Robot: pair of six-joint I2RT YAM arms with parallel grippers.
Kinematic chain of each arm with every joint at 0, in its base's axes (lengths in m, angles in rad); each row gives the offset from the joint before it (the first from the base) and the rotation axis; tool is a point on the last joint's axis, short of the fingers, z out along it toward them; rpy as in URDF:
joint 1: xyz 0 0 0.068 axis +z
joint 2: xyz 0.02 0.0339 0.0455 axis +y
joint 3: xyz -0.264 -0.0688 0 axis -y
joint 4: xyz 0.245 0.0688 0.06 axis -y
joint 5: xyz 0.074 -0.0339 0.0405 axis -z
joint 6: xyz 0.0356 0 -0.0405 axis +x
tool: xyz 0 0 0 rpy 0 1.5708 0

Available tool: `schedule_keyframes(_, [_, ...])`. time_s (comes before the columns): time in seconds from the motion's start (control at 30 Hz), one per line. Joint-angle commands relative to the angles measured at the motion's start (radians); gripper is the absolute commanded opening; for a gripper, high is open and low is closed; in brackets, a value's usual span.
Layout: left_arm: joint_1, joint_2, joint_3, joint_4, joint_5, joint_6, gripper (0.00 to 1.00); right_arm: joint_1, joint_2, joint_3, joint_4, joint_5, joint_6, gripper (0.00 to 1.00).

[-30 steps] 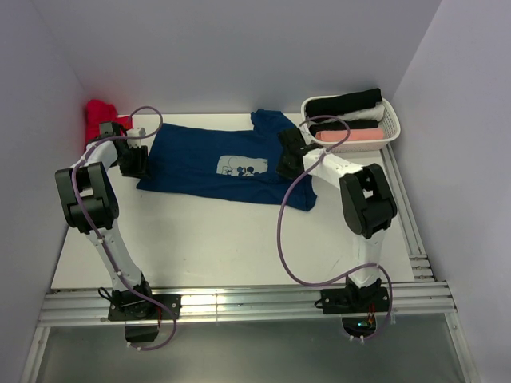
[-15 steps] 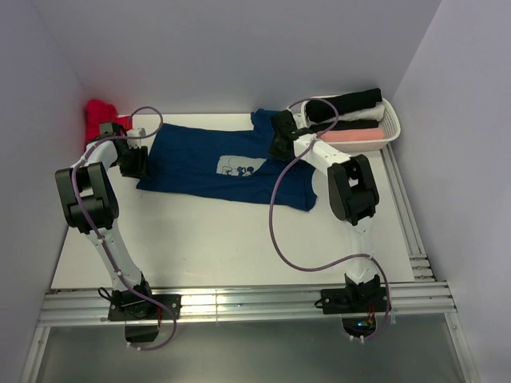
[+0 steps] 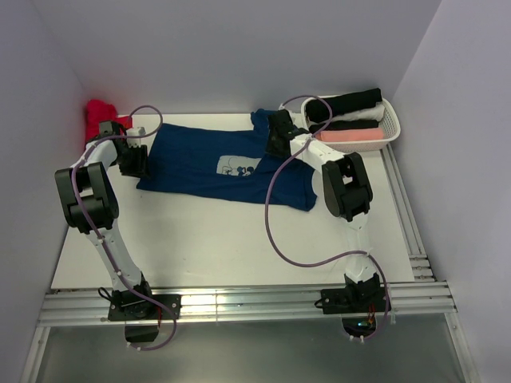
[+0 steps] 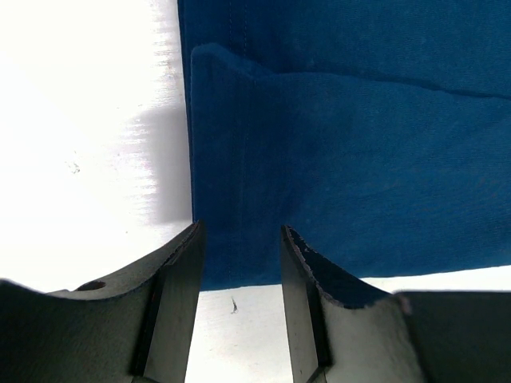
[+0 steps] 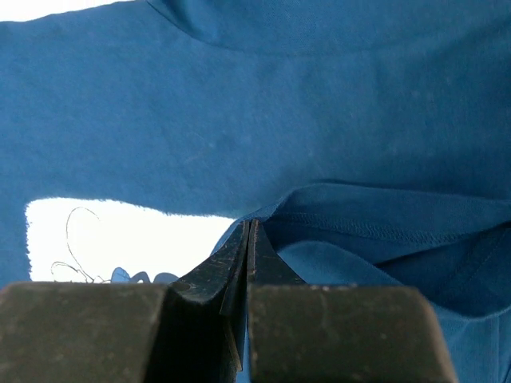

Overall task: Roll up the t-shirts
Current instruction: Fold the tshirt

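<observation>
Getting a grip on both ends of the navy t-shirt (image 3: 207,163) before rolling.
It lies spread flat near the tabletop's far edge, midway across. My right hand (image 5: 249,231) pinches a raised fold near the collar. My left hand (image 4: 239,239) sits spread astride the hem end. Next, I reckon, the left must open wider.

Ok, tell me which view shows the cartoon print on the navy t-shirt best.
The top external view: the pale cartoon print shows on the navy t-shirt, all but its right end, which a fold covers. The right wrist view catches only one pale corner. The left wrist view shows plain blue cloth, no print.
</observation>
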Motion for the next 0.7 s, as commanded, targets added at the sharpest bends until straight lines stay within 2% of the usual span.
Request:
schedule_keyframes(0.0, [-0.002,-0.023,0.036,-0.002,0.015,0.013,0.47,-0.006,-0.005,0.016,0.088,0.002,-0.052,0.00])
schedule_keyframes(0.27, [-0.009,-0.022,0.039,-0.003,0.015,0.013,0.47,-0.003,0.018,0.037,0.106,-0.010,-0.103,0.00])
schedule_keyframes(0.67, [-0.015,-0.025,0.022,0.001,0.015,0.010,0.47,0.007,0.041,0.065,0.125,-0.059,-0.159,0.20])
